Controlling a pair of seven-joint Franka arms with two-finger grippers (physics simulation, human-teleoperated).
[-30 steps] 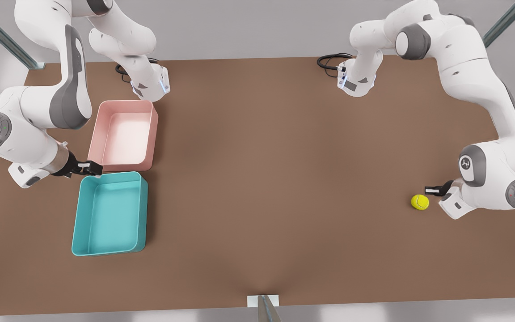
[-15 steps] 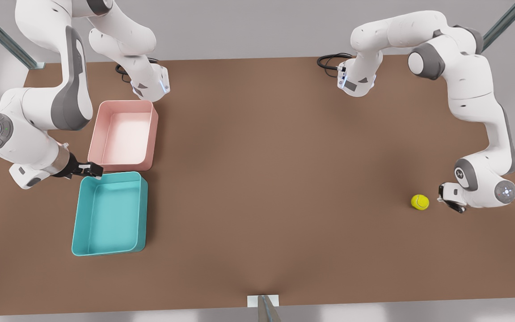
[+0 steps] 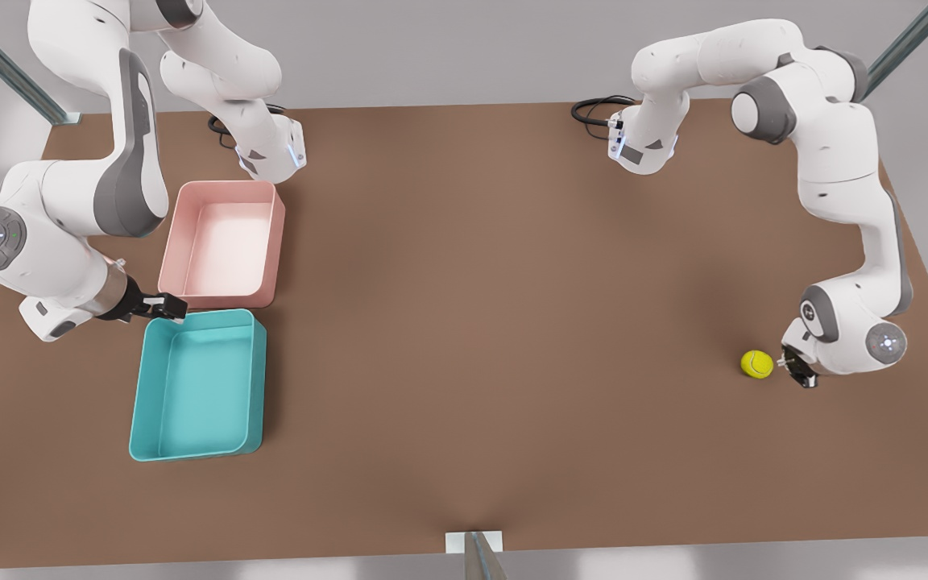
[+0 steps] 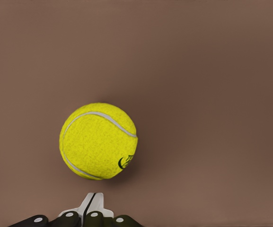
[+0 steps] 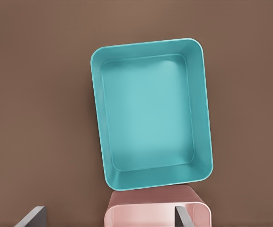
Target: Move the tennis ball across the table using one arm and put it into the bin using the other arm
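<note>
Tennis ball (image 3: 756,364) on table (image 3: 480,322) at front view's right, bin (image 3: 197,385) far left, before tray (image 3: 222,242).

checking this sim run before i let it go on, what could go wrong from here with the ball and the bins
1. The left pincer sits shut right beside the tennis ball; a glancing push could send the ball off line across the bare table.
2. The pink tray lies directly beside the teal bin, so the ball could end up in the wrong one.
3. The right pincer, open, hangs at the bin's corner and may knock its rim.
</note>
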